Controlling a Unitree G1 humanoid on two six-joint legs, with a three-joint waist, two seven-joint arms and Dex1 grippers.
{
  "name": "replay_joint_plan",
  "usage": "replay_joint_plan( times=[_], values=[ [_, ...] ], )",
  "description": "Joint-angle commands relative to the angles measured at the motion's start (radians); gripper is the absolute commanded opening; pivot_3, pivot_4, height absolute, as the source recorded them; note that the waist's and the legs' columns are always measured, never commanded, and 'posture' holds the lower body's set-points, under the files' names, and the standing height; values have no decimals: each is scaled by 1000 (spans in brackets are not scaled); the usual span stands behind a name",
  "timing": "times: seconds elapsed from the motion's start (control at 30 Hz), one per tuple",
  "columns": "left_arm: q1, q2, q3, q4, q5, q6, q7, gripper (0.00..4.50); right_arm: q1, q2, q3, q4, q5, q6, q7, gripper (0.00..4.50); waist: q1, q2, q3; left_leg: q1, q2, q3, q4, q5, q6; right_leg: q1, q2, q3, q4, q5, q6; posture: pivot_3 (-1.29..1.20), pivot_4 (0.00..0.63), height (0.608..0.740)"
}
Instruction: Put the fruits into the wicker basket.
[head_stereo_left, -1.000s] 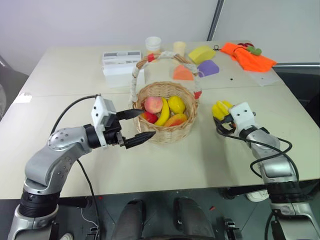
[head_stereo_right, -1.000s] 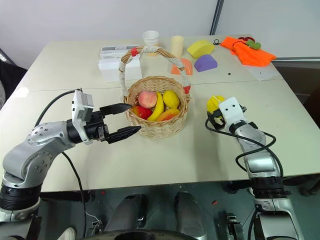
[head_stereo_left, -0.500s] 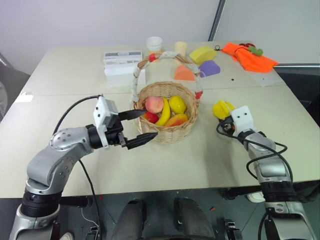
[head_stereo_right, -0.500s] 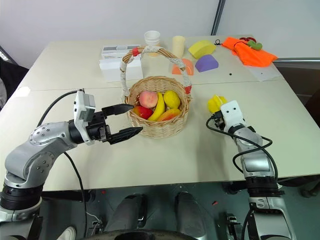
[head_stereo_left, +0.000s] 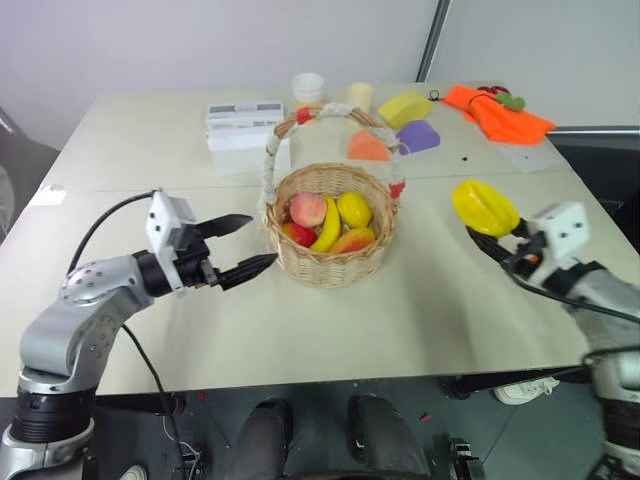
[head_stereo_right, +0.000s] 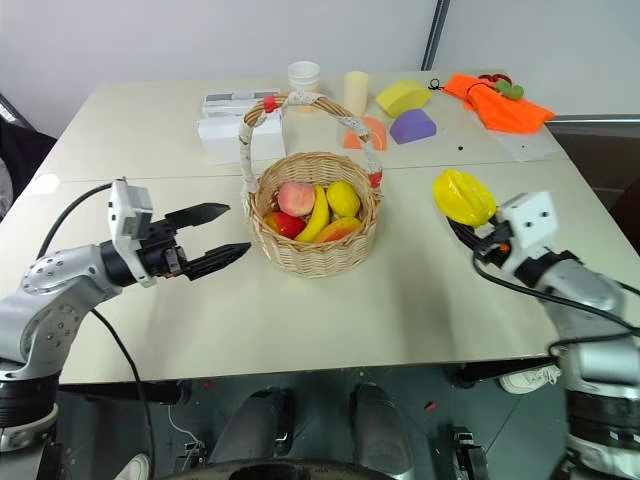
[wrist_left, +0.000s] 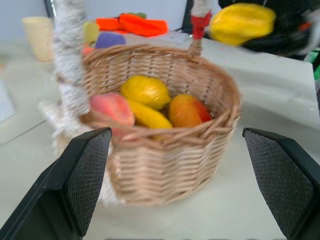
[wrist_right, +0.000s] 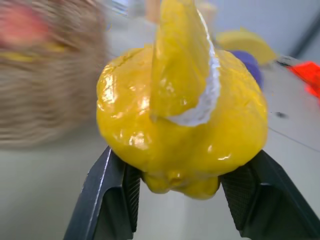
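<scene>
Yellow lumpy fruit (head_stereo_left: 485, 207) is now off the bench (head_stereo_left: 430, 300), clamped in the right gripper (head_stereo_left: 500, 240) jaws and held up right of the wicker basket (head_stereo_left: 330, 262); a second ago it sat on the bench with that gripper over it. Left gripper (head_stereo_left: 238, 247) has backed off left of the basket, jaws wide, empty. Peach, banana, lemon, mango and red one are already in the basket. My read: the remaining step is carrying it left over the rim and dropping it.
</scene>
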Motion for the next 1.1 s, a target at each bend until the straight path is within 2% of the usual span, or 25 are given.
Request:
replay_joint_plan(
  times=[0.03,0.13,0.3,0.37,0.47,0.53,0.57,0.67,0.8,0.87,1.0,1.1],
  values=[
    [8,13,50,22,-13,-50,-41,4500,-21,-29,1,-198,215,149,30,1846,-1,0,0,0,0,0,0,0,0,0,0,0,0,0,0,0,150,740],
    [14,9,55,33,-13,-61,-44,4500,-138,21,140,-284,221,215,-75,1846,-3,0,0,0,2,1,0,0,0,-1,1,0,0,0,-1,0,150,740],
    [25,-6,48,16,-14,-62,-27,4500,-369,130,407,-200,2,254,-245,1846,5,0,0,-2,2,0,0,0,0,-3,0,-1,-1,0,-3,0,150,740],
    [27,-11,45,10,-14,-63,-20,4500,-424,171,470,-152,-61,257,-280,1846,5,0,0,-3,2,0,0,0,0,-3,0,-1,-2,0,-3,0,150,740],
    [34,-23,42,-10,-17,-61,-4,4500,-454,208,531,-118,-121,252,-293,3183,6,-1,0,-7,0,-1,0,0,0,-5,-2,-1,-3,0,-3,0,150,740],
    [42,-37,35,-35,-25,-55,10,4500,-452,207,510,-125,-135,241,-296,4162,6,-1,0,-11,-1,-1,0,0,0,-9,-3,-1,-3,0,-2,0,150,740],
    [47,-45,31,-49,-29,-53,17,4500,-442,196,490,-140,-134,234,-287,4462,6,-1,0,-15,-2,-1,1,0,-1,-14,-3,-1,-2,1,-2,0,150,740],
    [52,-63,23,-65,-28,-52,33,4500,-376,134,417,-192,-88,227,-209,4462,10,-1,0,-18,-3,-1,1,0,-1,-17,-4,-1,-1,3,2,0,150,740],
    [37,-87,14,-75,-48,-53,34,4500,-210,54,223,-251,53,227,-73,4462,13,-1,0,-18,-2,-1,1,0,-1,-17,-3,-2,-1,2,1,0,150,740],
    [25,-98,7,-79,-62,-50,29,4500,-167,42,159,-232,77,225,-64,4462,14,-1,0,-17,-2,-1,1,0,-1,-16,-2,-2,0,2,1,0,150,740],
    [0,-116,-12,-82,-89,-47,21,4500,-178,81,143,-160,41,198,-126,4462,0,-1,0,-14,-2,1,3,0,0,-15,-1,-1,1,2,-3,0,150,740],
    [-27,-128,-38,-78,-92,-41,30,4500,-262,165,207,-83,-5,143,-175,4462,-3,-1,0,-12,-1,2,2,0,0,-14,2,-1,2,3,-5,0,150,740]
  ],
)
